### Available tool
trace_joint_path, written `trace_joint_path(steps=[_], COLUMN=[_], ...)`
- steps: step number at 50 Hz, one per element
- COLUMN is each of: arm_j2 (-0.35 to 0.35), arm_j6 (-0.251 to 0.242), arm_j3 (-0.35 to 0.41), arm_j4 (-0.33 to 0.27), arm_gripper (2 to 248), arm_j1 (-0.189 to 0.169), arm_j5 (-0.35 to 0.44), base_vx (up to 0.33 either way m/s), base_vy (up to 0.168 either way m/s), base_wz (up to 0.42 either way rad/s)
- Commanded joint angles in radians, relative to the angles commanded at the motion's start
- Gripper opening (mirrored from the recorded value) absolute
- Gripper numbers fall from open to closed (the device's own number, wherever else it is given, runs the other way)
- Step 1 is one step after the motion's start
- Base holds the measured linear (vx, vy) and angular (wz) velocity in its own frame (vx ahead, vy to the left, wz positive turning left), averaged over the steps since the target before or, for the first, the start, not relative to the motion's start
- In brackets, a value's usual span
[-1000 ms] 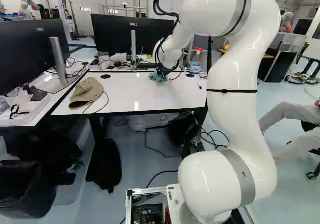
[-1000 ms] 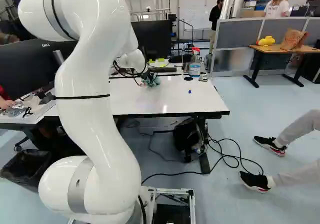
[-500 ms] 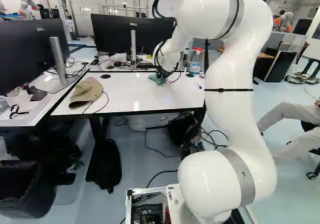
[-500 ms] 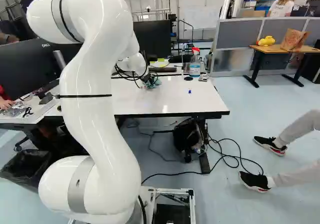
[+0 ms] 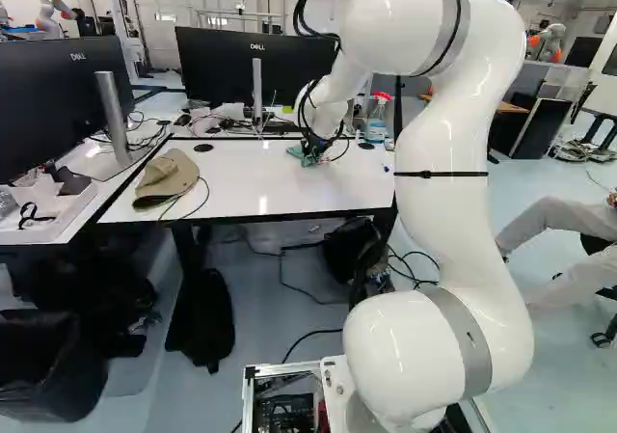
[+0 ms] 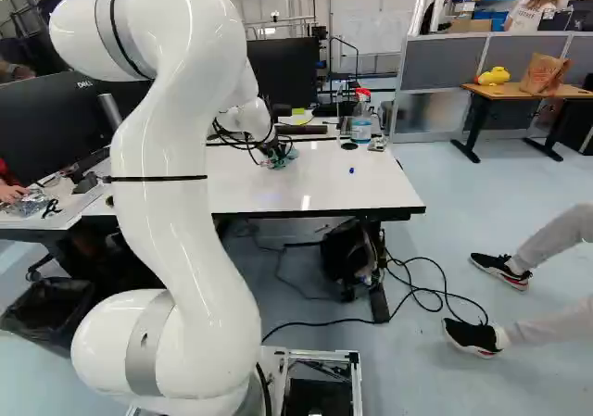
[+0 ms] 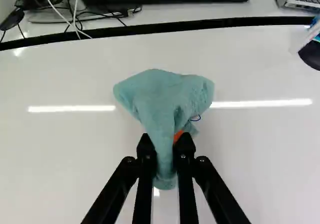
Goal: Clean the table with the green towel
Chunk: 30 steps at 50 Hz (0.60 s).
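The gripper (image 5: pixel 311 148) holds the towel (image 7: pixel 162 97) pinched between its two fingers, and the free part of it spreads ahead of them. The towel is at the far part of the table (image 5: pixel 260 187); it seems to touch the top, though the base views show this place small. A cap (image 5: pixel 166 177) lies on the table, at the left of the left base view.
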<state>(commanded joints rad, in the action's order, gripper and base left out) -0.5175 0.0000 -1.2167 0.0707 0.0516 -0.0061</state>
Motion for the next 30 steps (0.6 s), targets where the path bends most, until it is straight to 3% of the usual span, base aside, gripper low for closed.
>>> trace_joint_path(steps=[12, 30], arm_j2=[-0.008, -0.075], arm_j6=[0.0, 0.0], arm_j3=[-0.011, -0.102], arm_j4=[0.0, 0.0], arm_gripper=[50, 50], arm_j1=[-0.004, -0.029], arm_j5=[0.0, 0.0], base_vx=[0.0, 0.0], base_vy=[0.0, 0.0], base_wz=[0.0, 0.0])
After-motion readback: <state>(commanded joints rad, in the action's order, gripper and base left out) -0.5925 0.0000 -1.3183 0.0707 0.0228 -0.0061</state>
